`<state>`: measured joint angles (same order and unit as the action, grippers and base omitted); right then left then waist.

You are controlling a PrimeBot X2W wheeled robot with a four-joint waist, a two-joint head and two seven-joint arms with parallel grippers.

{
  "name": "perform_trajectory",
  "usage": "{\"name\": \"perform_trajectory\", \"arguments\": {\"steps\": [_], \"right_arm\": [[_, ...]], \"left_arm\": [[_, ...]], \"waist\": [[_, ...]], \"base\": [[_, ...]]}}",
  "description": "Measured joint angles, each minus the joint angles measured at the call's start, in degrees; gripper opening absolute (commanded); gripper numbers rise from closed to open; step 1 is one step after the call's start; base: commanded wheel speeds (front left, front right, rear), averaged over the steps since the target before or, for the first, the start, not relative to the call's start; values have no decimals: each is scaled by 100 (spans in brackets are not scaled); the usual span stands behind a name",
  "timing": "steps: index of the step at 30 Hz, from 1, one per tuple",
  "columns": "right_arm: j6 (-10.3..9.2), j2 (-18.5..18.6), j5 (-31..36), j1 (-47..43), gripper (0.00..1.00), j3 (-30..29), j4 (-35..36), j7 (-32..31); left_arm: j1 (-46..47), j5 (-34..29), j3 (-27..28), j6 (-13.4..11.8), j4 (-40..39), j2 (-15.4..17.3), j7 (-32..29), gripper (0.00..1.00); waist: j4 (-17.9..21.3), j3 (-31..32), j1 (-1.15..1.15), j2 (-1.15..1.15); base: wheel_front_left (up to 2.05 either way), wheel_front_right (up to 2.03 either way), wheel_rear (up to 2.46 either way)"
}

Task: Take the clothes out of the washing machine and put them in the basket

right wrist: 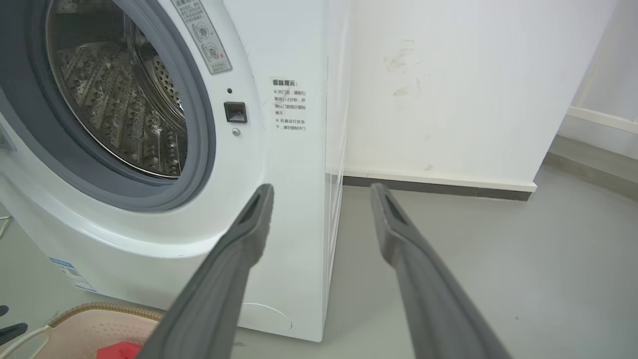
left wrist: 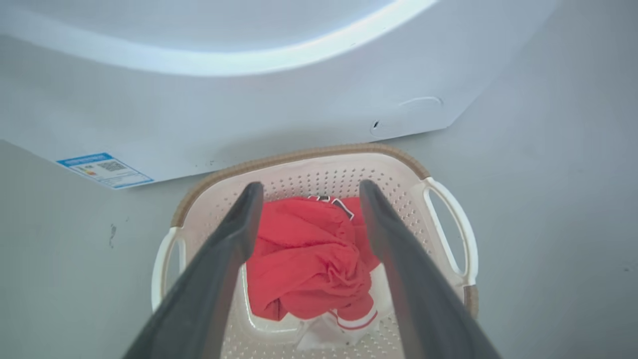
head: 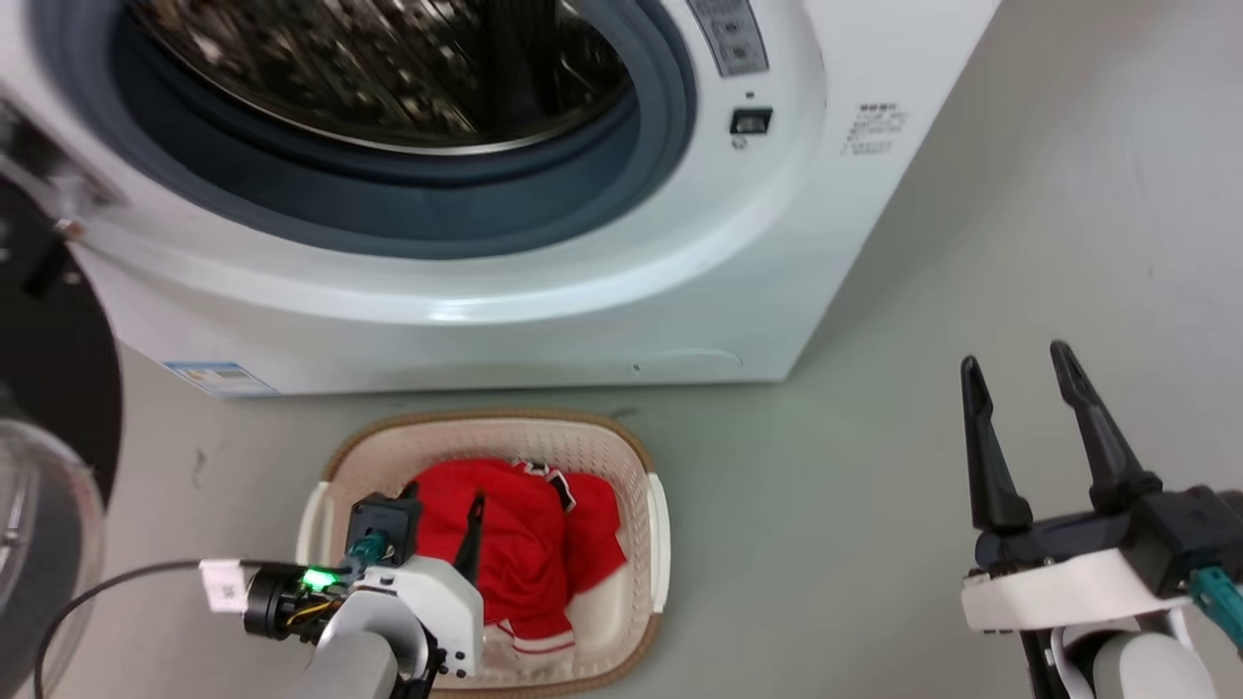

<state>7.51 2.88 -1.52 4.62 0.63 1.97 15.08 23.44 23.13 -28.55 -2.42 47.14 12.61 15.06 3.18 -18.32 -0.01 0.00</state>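
Red clothes [head: 515, 544] heaped in the basket [head: 486, 419], both grippers empty.
The basket stands just in front of the washing machine [head: 544, 320]. The left gripper [left wrist: 310, 187] hangs above the basket, fingers spread wide, gripping nothing. The right gripper [head: 1015, 356] is well to the basket's right, fingers parted, holding nothing.

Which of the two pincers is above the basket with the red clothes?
The left pincer: it hangs open over the basket and the red clothes. The right pincer, also open, is over the floor.
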Motion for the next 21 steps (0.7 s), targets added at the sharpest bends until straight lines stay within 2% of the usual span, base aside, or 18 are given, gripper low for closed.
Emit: {"name": "perform_trajectory", "arguments": {"steps": [8,21], "right_arm": [[0,1,15,-332,100,16,5,0],[0,0,-42,-750,100,-31,26,1]], "left_arm": [[-905,-515,858,-349,-1561,-52,1,100],[-2051,-1303,1983,-485,-3438,-472,1,100]], "waist": [[-238,631,0,0],[-382,1365,0,0]], "base": [[0,0,0],[0,0,0]]}}
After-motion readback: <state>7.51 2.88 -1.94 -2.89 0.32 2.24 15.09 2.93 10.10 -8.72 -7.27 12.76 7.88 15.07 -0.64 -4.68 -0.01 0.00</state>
